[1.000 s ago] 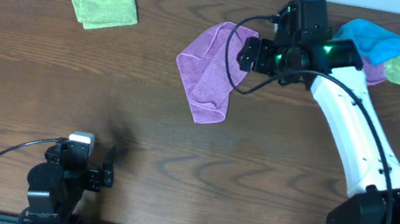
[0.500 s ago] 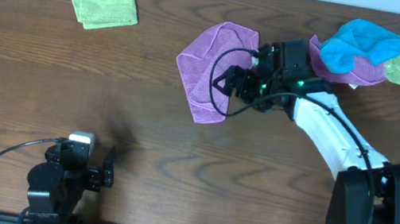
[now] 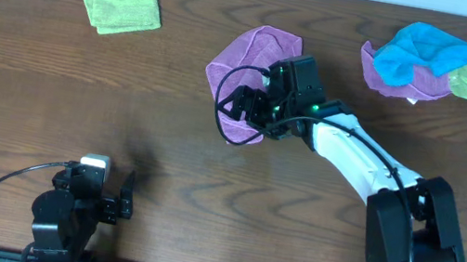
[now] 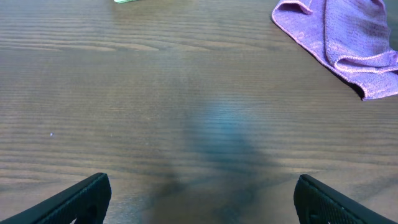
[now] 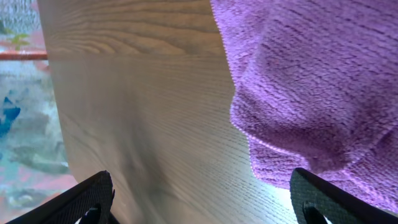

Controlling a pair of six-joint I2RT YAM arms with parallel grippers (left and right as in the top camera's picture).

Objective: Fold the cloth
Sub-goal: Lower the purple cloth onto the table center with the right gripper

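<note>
The cloth (image 3: 245,69) lies rumpled and partly doubled over, well to the right of the green cloth (image 3: 122,6). The right gripper (image 3: 235,111) hovers over the cloth's near edge with its fingers spread and empty. The left gripper (image 3: 116,204), parked well below the green cloth, is likewise spread. A clean fold probably calls for pinching one corner's single layer, not the bunched hem.

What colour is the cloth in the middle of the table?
Pinkish purple, plain with no pattern; the cloth shows best in the right wrist view.
</note>
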